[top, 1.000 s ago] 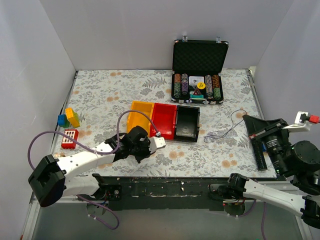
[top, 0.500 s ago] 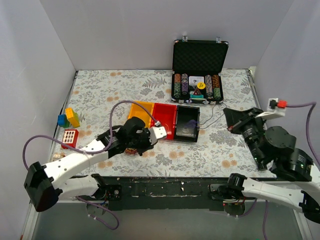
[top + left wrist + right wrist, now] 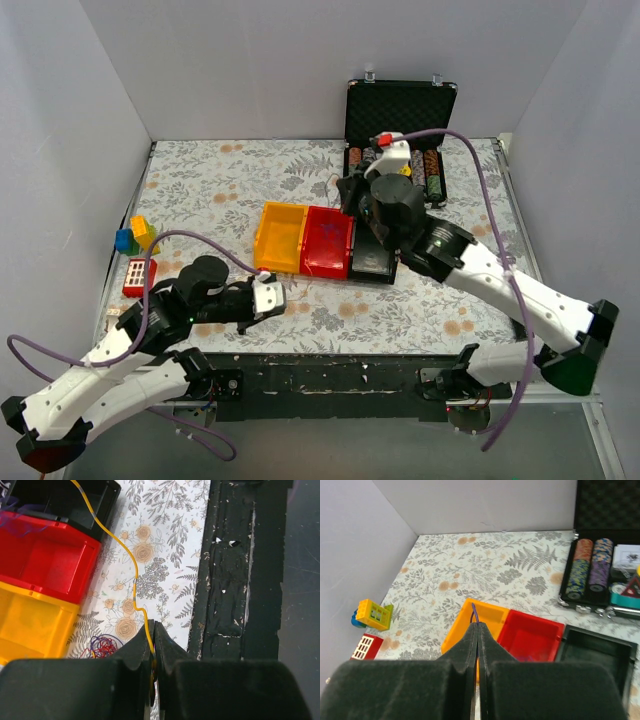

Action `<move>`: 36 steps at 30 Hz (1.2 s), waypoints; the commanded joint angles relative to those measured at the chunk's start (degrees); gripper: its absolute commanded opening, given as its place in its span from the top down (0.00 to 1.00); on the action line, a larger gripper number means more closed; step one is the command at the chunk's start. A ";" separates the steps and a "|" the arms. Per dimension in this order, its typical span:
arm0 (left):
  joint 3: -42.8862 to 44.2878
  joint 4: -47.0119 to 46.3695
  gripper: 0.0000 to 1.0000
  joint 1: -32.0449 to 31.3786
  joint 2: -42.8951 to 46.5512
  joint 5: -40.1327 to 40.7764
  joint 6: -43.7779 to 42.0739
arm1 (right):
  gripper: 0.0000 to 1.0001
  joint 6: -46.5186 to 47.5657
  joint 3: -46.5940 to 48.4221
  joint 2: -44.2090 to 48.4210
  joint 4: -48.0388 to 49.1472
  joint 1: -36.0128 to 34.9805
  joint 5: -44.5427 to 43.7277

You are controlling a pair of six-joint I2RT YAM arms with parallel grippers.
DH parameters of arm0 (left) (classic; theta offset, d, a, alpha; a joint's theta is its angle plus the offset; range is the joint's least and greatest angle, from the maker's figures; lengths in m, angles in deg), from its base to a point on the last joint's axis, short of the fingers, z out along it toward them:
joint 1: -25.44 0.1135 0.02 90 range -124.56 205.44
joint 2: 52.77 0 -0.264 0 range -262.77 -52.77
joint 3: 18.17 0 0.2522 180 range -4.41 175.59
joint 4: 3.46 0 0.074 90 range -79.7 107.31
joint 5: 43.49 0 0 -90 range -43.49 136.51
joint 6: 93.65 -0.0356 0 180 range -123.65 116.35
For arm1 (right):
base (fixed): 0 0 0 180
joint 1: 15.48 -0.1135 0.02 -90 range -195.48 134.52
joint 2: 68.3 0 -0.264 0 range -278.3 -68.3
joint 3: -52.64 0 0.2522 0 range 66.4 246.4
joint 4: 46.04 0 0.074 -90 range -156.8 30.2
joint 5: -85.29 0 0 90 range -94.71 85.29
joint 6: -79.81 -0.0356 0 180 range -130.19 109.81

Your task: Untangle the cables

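While the left gripper (image 3: 153,630) pinches the yellow wire (image 3: 135,580), which runs up over the black bin (image 3: 60,500), the right gripper (image 3: 477,627) is clenched on a purple wire (image 3: 473,611) above the red bin; a red-and-purple clump (image 3: 102,646) lies on the tablecloth beside the yellow bin.

3 bins (image 3: 262,245) (image 3: 325,268) (image 3: 372,268), 1 chip case (image 3: 400,100), 2 end effectors (image 3: 153,626) (image 3: 478,626), 1 yel. cable (image 3: 120,540), 1 purple cable (image 3: 474,611), 1 clump (image 3: 102,645)

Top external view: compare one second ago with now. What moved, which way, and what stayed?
The right arm swung left from the table's right side to above the red bin and black bin; the right gripper is shut on a purple wire. The left gripper, shut on a yellow wire, rose. Bins, poker chip case, toy blocks: unmoved.
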 commanded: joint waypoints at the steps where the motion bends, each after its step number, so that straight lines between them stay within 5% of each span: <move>1: -0.77 3.89 1.00 0.19 3.32 -3.31 -3.60 | 0.99 0.76 8.45 -7.76 8.94 4.22 11.33; 12: 3.71 -0.59 1.00 0.19 4.47 -1.38 -3.69 | 0.99 -3.47 17.61 -27.55 10.17 8.36 20.31; 36: 11.62 -7.53 1.00 0.19 -1.07 -1.73 -2.38 | 0.99 -8.21 17.78 -44.86 5.43 10.03 29.28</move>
